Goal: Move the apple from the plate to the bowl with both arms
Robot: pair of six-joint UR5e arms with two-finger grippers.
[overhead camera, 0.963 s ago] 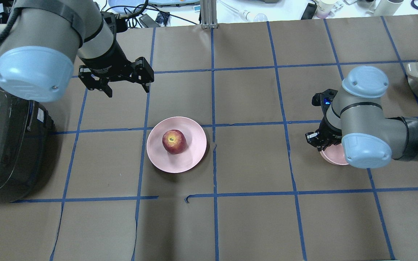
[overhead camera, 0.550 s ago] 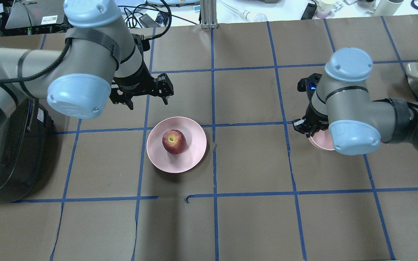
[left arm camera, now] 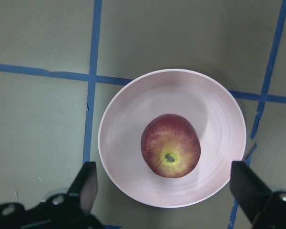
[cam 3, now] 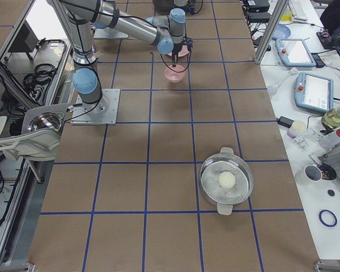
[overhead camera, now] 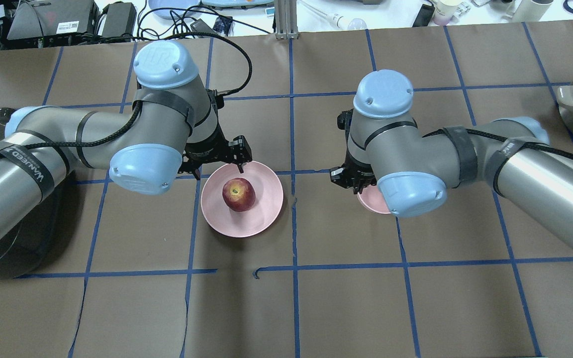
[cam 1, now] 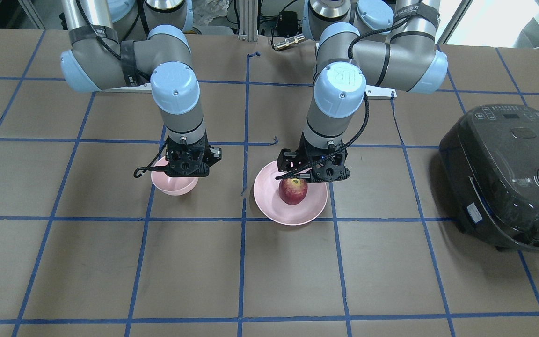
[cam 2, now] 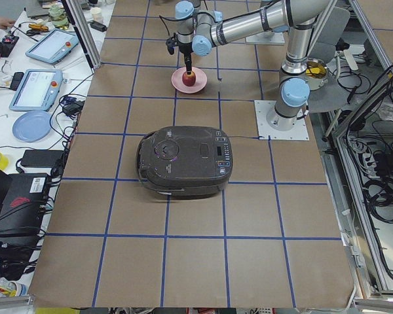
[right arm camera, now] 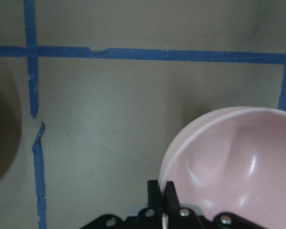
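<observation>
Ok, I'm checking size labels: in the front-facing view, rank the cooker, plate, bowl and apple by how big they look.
1. cooker, clearly largest
2. plate
3. bowl, partly hidden
4. apple, smallest

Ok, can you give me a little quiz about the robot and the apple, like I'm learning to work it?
1. What does the apple lie on?
2. True or false: the right gripper pinches the rim of the bowl.
3. The left gripper above the apple is: A) open, B) shut on it.

Key: 1) the plate. 2) True. 3) A.
</observation>
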